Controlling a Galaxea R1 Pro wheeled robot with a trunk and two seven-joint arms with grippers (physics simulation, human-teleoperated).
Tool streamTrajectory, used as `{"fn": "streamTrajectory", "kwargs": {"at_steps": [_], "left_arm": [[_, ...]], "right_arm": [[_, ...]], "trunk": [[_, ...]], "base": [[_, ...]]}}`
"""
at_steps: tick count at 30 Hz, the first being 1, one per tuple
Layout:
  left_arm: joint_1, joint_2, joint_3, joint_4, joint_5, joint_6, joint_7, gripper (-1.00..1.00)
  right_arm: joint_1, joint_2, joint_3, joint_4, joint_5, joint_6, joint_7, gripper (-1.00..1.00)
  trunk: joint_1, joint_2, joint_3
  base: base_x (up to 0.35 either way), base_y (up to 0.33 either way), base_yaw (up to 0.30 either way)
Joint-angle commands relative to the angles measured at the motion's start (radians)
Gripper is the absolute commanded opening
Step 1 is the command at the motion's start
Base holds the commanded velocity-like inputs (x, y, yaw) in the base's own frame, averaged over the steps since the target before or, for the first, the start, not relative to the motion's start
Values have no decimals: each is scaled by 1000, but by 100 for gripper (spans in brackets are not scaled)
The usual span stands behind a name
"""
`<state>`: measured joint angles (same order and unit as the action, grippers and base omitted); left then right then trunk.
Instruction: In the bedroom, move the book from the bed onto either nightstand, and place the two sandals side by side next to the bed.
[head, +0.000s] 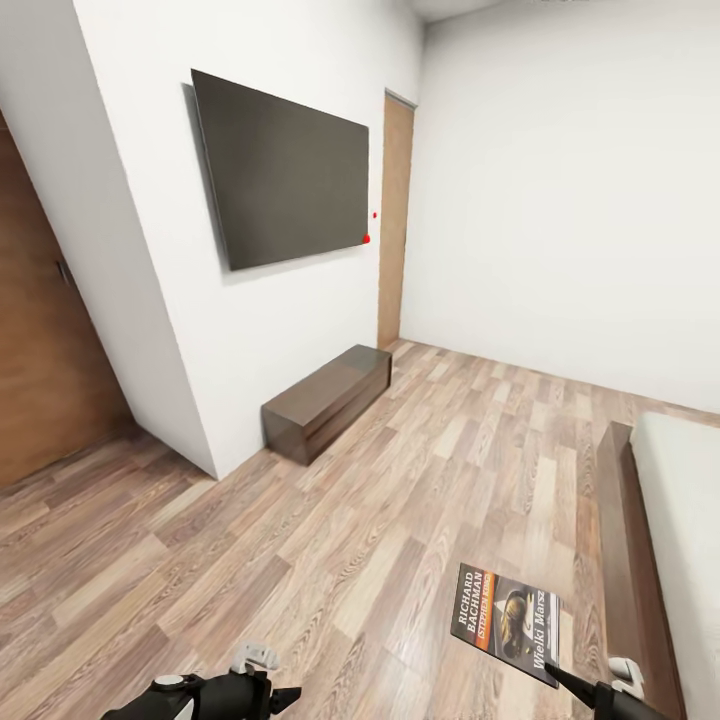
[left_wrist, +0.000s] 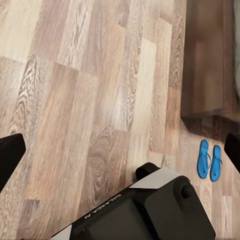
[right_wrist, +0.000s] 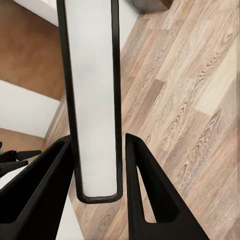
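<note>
The book (head: 507, 622) hangs in my right claw (right_wrist: 97, 172), pinched edge-on between the two fingers (right_wrist: 150, 200) and held up over the floor (head: 330, 520), just beside the bed (head: 690, 520). Its dark cover with the orange band faces up toward my head camera. The two sandals (left_wrist: 209, 159) lie side by side on the planks, close to the dark wooden frame (left_wrist: 207, 60) of the bed. My left claw (head: 285, 695) is low over the floor; its fingers are far apart, so it is open. Around me is brown-grey wood plank flooring and white walls (head: 560, 180). A long low dark cabinet (head: 325, 400) stands against the wall under a wall-mounted dark screen (head: 285, 170), with a brown door (head: 395, 220) in the corner beyond.
</note>
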<state>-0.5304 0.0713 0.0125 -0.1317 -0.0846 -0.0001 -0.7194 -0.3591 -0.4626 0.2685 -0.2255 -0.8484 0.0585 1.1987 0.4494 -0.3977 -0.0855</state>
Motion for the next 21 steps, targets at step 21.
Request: {"fn": "streamTrajectory", "kwargs": {"at_steps": [21], "left_arm": [[0,-1,3,-2,-7,0,-3,100]], "right_arm": [[-1,-1,5,0,-11,6,3,-100]], "trunk": [[1,-2,-2]], "base": [[66,0,-194]]}}
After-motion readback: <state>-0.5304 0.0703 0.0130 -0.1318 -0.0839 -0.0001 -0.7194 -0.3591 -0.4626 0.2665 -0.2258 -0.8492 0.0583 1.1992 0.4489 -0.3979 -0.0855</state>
